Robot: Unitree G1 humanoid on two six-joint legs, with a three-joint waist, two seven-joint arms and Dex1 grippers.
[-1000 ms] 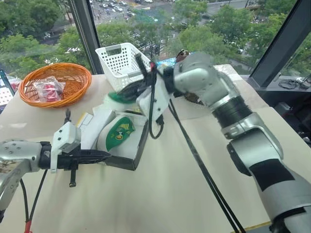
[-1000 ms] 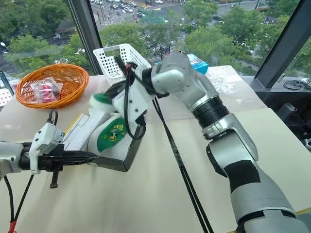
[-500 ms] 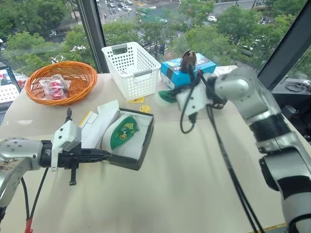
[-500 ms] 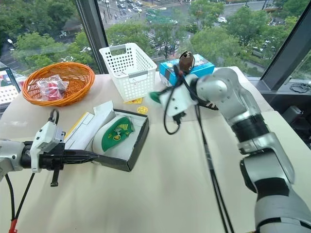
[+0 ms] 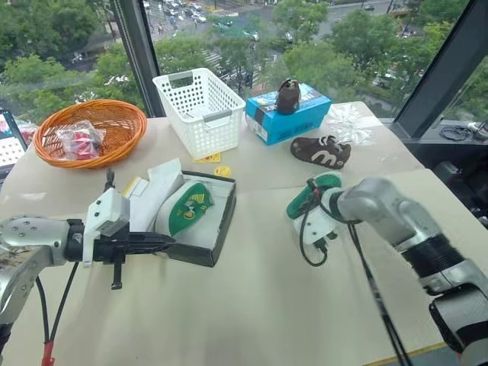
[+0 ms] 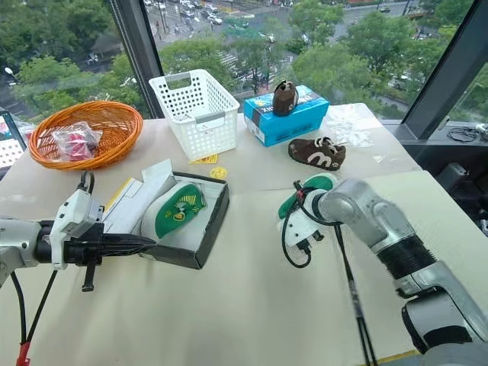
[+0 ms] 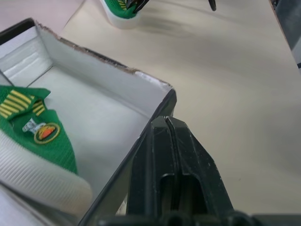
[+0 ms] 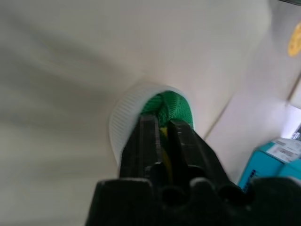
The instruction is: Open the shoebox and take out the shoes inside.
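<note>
Setting: I see a pale beige bench in front of large windows, with trees and a street far below outside.
Left claw: one, nearest me on my left; its fingers are pressed together, tip at the near corner of the shoebox wall.
Shoebox: one, open, dark outside and white inside, lying left of centre; I cannot make out the lid's face from here.
Shoes: two. One shoe in the box shows its upper, green with a yellow mark. The other shoe rests on the bench well right of the box, green upper showing.
Right claw: one; in its wrist view the fingers are slightly apart, at the green upper of that second shoe. I cannot tell whether they are pinching it.
Yellow stickers: two, just behind the box.
Brown shoes: two, one brown shoe on the bench, one brown shoe on the blue box.
Blue box: one, far centre.
White basket: one, far, left of the blue box.
Orange basket: one, far left, holding a clear packet.
</note>
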